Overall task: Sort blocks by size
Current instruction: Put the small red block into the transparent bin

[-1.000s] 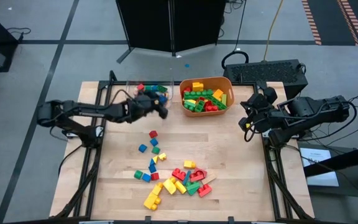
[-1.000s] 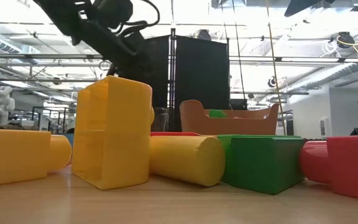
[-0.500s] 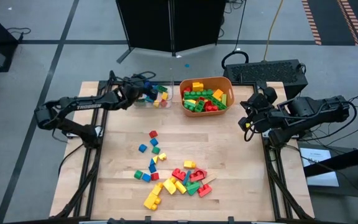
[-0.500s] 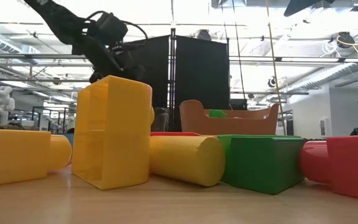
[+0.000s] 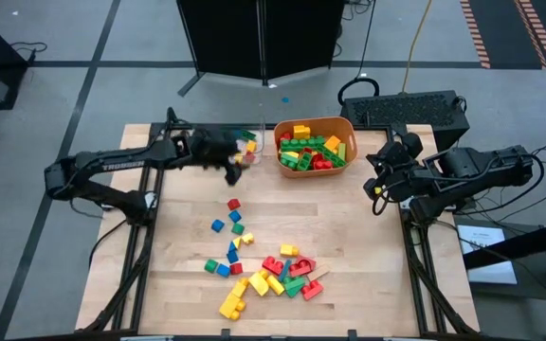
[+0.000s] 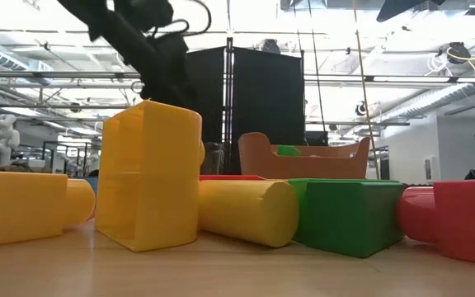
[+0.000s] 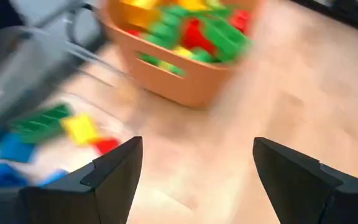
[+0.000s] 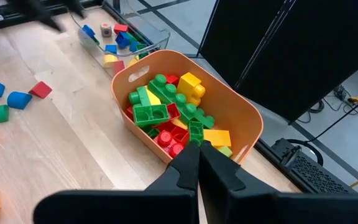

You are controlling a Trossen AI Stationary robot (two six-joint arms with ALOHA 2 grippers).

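Loose blocks (image 5: 263,270) in red, yellow, green and blue lie scattered on the near middle of the wooden table; in the low view a tall yellow block (image 6: 148,173) and a green one (image 6: 349,216) stand close to the camera. More blocks (image 5: 246,145) lie in the clear tray (image 7: 61,130) at the far edge. My left gripper (image 5: 233,167) hovers open at that tray's near side, its fingers (image 7: 114,177) with nothing between them. My right gripper (image 8: 197,168) waits shut at the table's right edge.
An orange tub (image 5: 316,144) full of blocks stands at the far edge, right of the clear tray (image 5: 254,131). A single red block (image 5: 234,203) lies just near of my left gripper. Bare wood stretches along the table's left and right sides.
My left gripper first drew back toward the table's far left over the clear tray, then swung out again toward the tray's near right side, turning as it went. My right arm has kept still.
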